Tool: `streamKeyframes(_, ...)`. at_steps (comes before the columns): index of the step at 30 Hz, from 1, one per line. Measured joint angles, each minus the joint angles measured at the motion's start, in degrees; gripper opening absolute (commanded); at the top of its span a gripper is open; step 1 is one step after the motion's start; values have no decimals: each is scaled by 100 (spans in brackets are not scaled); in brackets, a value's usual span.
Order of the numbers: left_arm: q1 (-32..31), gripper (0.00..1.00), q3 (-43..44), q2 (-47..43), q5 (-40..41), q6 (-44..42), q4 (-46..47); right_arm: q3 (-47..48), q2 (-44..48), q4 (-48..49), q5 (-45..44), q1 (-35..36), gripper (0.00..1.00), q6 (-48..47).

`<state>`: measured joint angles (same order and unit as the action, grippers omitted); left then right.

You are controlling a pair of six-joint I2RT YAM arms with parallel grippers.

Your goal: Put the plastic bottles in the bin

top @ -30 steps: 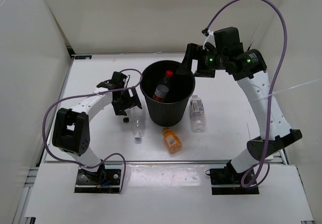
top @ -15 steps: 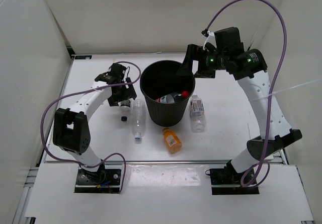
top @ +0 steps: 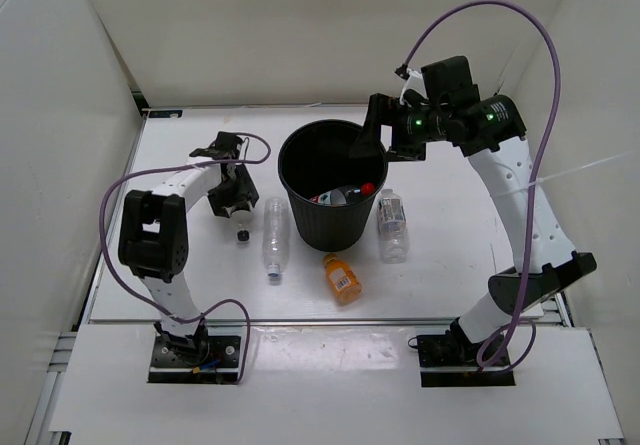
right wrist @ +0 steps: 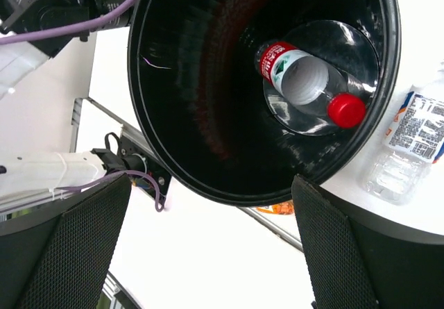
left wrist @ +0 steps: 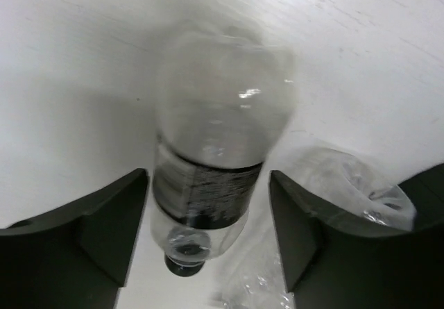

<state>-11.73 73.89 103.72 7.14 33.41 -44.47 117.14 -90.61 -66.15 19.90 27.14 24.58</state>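
Observation:
A small clear bottle (left wrist: 208, 156) with a dark label and a black cap (top: 241, 234) lies on the white table. My left gripper (left wrist: 208, 232) is open and straddles it, one finger on each side with a little gap. From above, the left gripper (top: 234, 195) is left of the black bin (top: 335, 220). A red-capped bottle (right wrist: 298, 80) lies on the bin's floor (top: 345, 195). My right gripper (top: 372, 145) hangs open over the bin's far right rim, holding nothing. Further clear bottles (top: 273, 240) (top: 392, 225) and an orange one (top: 342, 277) lie around the bin.
White walls enclose the table on the left, back and right. Purple cables loop off both arms. In the left wrist view the neighbouring clear bottle (left wrist: 350, 184) lies close by the right finger (left wrist: 298, 226).
The red-capped bottle has dropped from leaning upright to lying on the bin's floor. My left gripper has swung left and back over the black-capped bottle, and its jaws have narrowed.

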Motion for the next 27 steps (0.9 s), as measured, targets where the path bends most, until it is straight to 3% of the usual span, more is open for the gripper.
streamKeyframes(7,109,49,-236,-13,-225,-205,293,-238,0,-37,46,-127,100,-68)
streamKeyframes(15,109,50,-177,-1012,-280,188,-363,-675,4,-9,127,-251,100,-105)
streamKeyframes(20,-44,53,1657,-1895,-262,326,-638,-1408,177,221,153,-424,100,-61)
streamKeyframes(27,-990,58,4207,-1910,-774,109,-413,-2334,492,562,160,-1154,100,232)
